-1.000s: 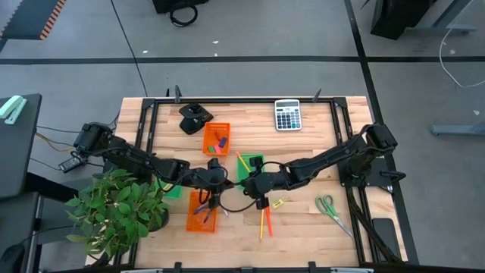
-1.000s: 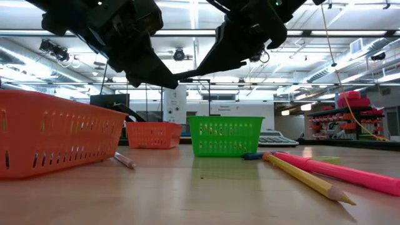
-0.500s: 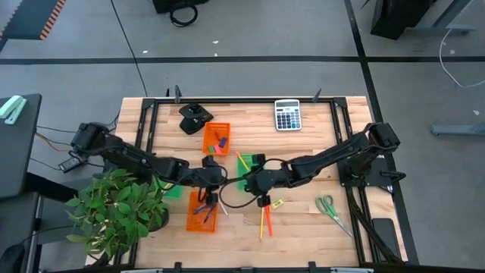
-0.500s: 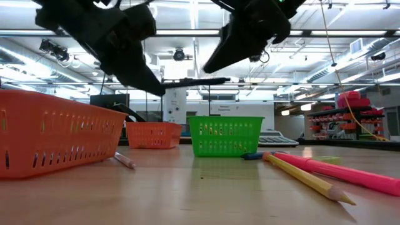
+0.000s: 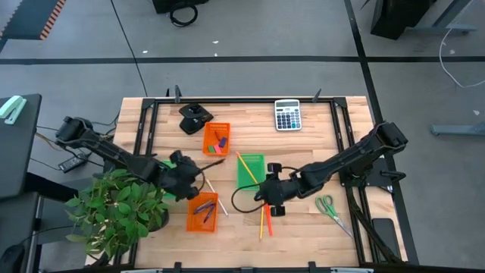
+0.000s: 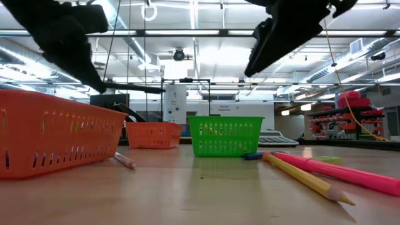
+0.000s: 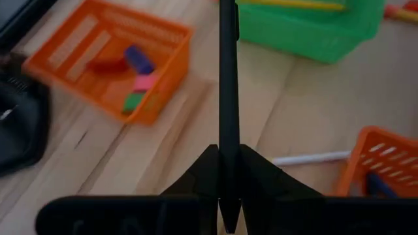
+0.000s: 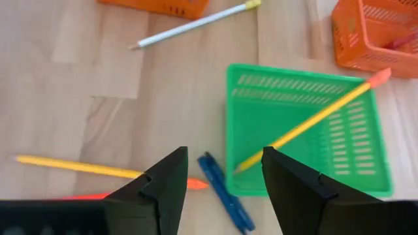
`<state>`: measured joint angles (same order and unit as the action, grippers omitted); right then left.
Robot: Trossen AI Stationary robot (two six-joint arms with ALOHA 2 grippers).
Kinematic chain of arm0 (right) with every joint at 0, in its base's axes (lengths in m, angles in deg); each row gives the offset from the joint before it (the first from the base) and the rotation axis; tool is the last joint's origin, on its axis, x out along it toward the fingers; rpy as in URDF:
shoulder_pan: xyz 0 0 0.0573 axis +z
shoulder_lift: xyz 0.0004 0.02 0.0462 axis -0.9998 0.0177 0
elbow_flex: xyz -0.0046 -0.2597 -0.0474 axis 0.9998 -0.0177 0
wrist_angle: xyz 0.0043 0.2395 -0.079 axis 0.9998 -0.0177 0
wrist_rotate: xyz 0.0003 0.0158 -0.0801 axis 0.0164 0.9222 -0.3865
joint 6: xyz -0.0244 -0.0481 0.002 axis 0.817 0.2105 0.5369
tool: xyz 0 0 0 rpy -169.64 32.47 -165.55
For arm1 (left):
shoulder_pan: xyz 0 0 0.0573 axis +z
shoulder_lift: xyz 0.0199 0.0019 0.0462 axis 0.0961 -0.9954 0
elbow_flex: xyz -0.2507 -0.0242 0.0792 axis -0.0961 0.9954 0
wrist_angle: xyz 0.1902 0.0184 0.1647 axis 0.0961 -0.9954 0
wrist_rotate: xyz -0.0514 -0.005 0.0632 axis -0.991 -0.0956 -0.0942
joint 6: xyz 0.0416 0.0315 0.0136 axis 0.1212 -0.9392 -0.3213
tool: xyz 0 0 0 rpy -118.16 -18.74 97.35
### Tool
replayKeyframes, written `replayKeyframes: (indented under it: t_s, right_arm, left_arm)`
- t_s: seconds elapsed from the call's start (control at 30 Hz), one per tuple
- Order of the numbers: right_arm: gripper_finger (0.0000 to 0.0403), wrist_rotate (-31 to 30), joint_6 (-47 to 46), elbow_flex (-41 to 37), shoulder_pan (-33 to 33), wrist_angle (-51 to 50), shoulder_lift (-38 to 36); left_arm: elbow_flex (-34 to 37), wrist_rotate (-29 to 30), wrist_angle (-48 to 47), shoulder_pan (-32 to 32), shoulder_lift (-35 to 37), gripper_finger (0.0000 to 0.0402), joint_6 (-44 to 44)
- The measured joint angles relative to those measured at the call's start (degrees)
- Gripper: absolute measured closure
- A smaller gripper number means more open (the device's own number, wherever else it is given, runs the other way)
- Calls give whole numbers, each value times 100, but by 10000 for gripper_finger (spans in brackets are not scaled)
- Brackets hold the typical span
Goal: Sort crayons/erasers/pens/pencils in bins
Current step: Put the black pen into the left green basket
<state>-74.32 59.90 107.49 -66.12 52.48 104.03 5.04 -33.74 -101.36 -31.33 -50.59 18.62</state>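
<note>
My left gripper (image 5: 193, 183) hangs above the table, left of the green bin (image 5: 251, 171), shut on a slim dark pen (image 6: 134, 88). My right gripper (image 5: 267, 196) stands open and empty over the table near that bin's near right corner. Below it lie a blue pen (image 8: 225, 196), a yellow pencil (image 8: 72, 166) and an orange-red crayon tip (image 8: 196, 184). A yellow pencil (image 8: 307, 124) leans across the green bin's rim. The far orange bin (image 7: 111, 59) holds several erasers. The near orange bin (image 5: 202, 212) holds pens. My left gripper pinches the dark pen near one end (image 7: 228, 153) between its two fingers. The fingers slant down from the table's left. The pen runs on out past the fingertips, about level, toward the table's right. It is lifted clear of table and bins.
A grey calculator (image 5: 287, 115) and a black object (image 5: 195, 117) lie at the back. Green-handled scissors (image 5: 330, 208) lie near right, and a potted plant (image 5: 117, 208) stands at the near left. A white pencil (image 7: 307, 158) lies beside the near orange bin.
My right gripper has opened, let go of the dark pen and drawn back toward the table's right and near edge. My left gripper, still shut on the pen, has carried it toward the table's left and turned, the pen staying about level.
</note>
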Motion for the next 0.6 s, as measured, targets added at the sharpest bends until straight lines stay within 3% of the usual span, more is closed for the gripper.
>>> replayKeyframes:
  t_s: [0.23,0.6]
  right_arm:
    - [201,-446,-458,-50,386,72,34]
    - [201,-772,-1194,-855,539,249,34]
  left_arm:
    - [-2,698,-1010,-745,4,355,1387]
    - [-2,735,-2982,-2013,2,353,4256]
